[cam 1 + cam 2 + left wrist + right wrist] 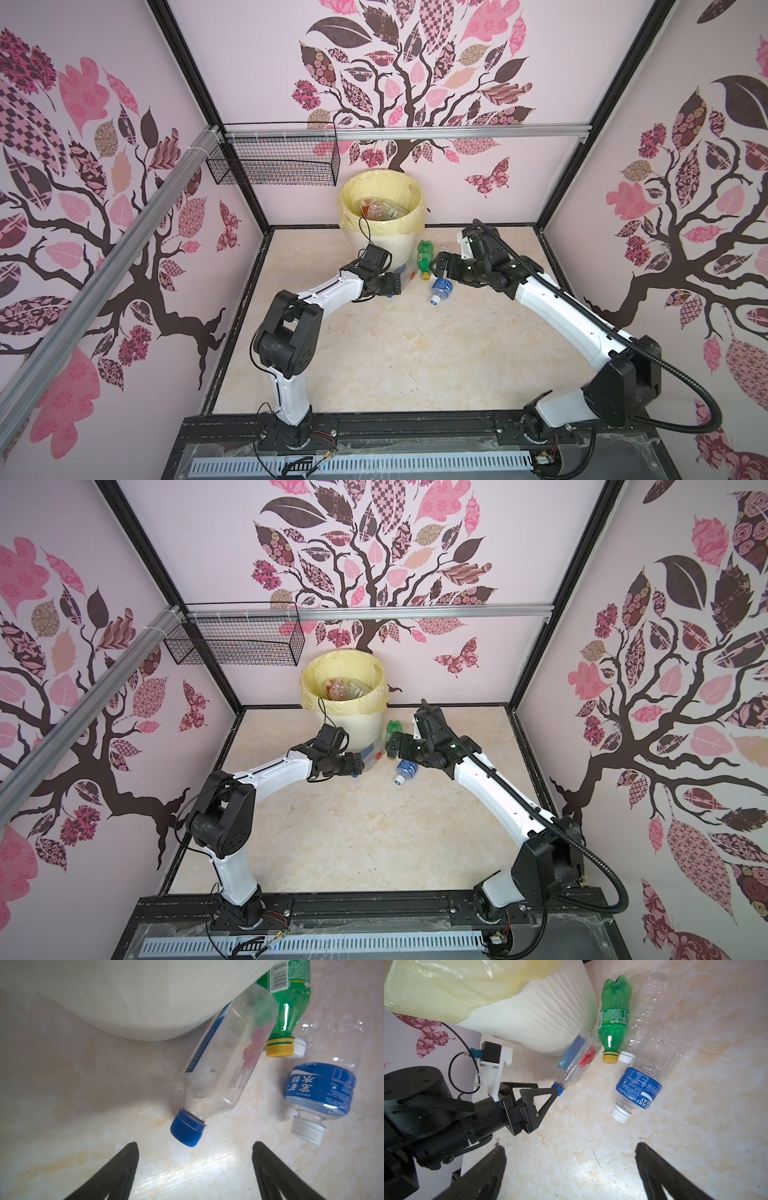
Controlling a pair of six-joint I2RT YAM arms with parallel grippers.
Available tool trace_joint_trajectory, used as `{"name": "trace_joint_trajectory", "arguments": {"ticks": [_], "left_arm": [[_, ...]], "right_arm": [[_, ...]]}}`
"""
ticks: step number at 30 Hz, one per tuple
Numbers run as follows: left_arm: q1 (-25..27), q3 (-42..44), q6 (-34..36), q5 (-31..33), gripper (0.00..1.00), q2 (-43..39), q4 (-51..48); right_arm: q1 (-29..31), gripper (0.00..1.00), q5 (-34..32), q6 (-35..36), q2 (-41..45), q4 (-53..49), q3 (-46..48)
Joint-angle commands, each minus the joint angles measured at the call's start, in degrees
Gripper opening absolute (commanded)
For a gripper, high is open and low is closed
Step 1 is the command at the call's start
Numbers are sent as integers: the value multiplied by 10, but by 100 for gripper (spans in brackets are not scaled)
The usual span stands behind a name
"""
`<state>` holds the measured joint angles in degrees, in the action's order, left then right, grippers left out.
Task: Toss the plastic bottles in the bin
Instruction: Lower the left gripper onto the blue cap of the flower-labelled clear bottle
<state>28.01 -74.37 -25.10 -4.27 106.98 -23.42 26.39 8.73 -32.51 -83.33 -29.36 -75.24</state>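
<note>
Several plastic bottles lie on the floor beside the bin point(376, 245) point(353, 725). A clear blue-capped bottle point(224, 1059) point(577, 1064) rests against the bin's base point(145, 1001). My left gripper point(195, 1146) point(397, 283) is open, its fingertips on either side of and just short of that blue cap. A green yellow-capped bottle point(614, 1014) point(424, 255), a long clear white-capped one point(652, 1001) and a blue-labelled white-capped one point(638, 1088) point(441, 289) lie close by. My right gripper point(570, 1147) point(438, 266) hangs open above them, empty. More bottles point(378, 208) lie inside the bin.
A black wire mesh basket point(274, 162) hangs on the back rail, left of the bin. Patterned walls close in the marbled floor point(374, 357) on three sides. Both arms meet near the bin's base.
</note>
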Motion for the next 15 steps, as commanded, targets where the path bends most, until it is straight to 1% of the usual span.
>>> {"name": "trace_joint_trajectory", "arguments": {"ticks": [1, 5, 10, 13, 15], "left_arm": [[3, -3, 32, 0, 86, 11, 31], [6, -14, 47, 0, 81, 28, 37], [12, -26, 58, -13, 68, 53, 41], [14, -26, 59, -14, 65, 59, 42], [16, -27, 59, -17, 61, 63, 44]], "right_arm": [[-6, 100, -8, 6, 27, -21, -3], [-7, 99, -7, 5, 25, -26, -6], [-8, 100, -6, 3, 25, -29, -2], [-8, 100, -6, 3, 25, -29, -2], [-8, 100, -6, 4, 25, -29, -3]]}}
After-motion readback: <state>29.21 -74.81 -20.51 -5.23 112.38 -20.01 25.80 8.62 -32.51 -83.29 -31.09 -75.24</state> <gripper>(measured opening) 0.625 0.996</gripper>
